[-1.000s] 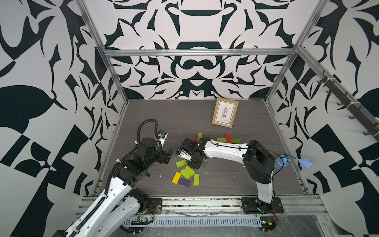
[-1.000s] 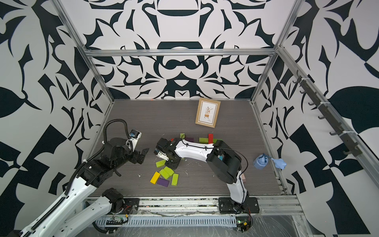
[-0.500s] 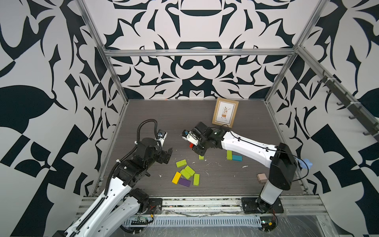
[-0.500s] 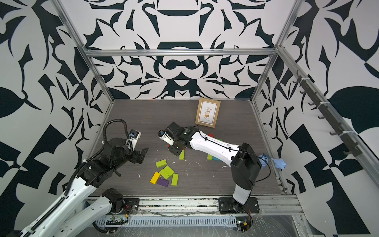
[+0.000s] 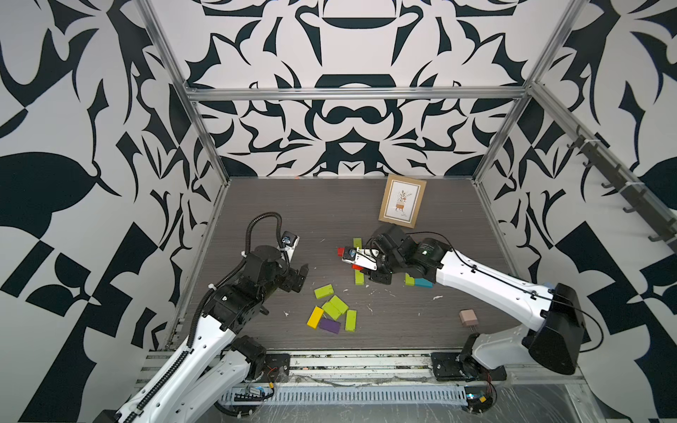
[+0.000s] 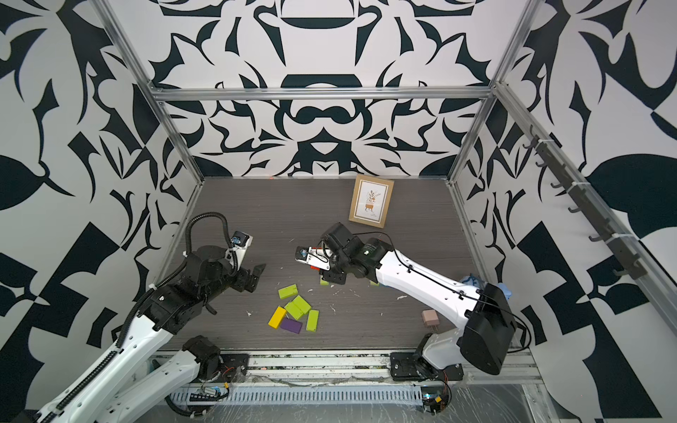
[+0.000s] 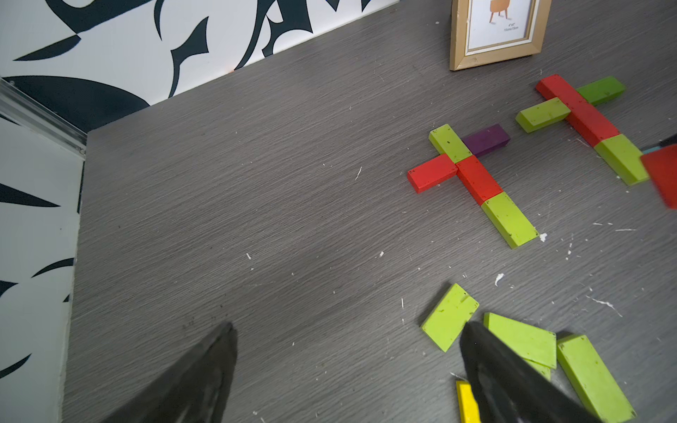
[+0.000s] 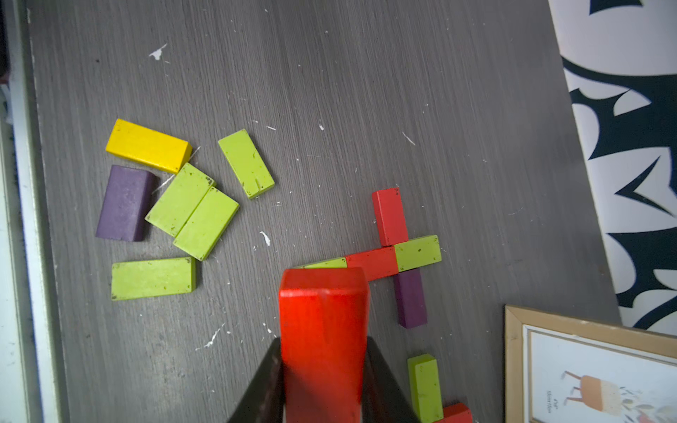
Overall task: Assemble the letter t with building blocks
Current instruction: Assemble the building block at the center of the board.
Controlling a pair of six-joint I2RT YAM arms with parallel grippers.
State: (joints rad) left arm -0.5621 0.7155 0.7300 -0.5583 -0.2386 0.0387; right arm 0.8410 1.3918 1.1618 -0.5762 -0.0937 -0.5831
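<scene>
My right gripper [image 8: 322,370] is shut on a red building block [image 8: 322,329] and holds it above the table; in both top views it hangs over the middle [image 5: 361,269] [image 6: 322,269]. Under it lies a cross of lime, red and purple blocks [image 8: 372,262] [image 7: 476,179]. A second cross with a red stem and lime arms [image 7: 582,117] lies beside it. Loose blocks lie nearer the front: lime [image 5: 324,291], yellow [image 5: 315,316] and purple [image 5: 329,325]. My left gripper [image 5: 300,276] [image 7: 348,326] stands open and empty, left of the loose blocks.
A framed picture [image 5: 402,199] leans at the back right. A pale pink plug adapter [image 5: 468,317] sits at the front right. A teal block [image 5: 424,282] shows beside the right forearm. Patterned walls enclose the table on three sides.
The right arm has unfolded and carried the red block from beside the loose blocks back and rightwards, over the cross. The left arm has not moved.
</scene>
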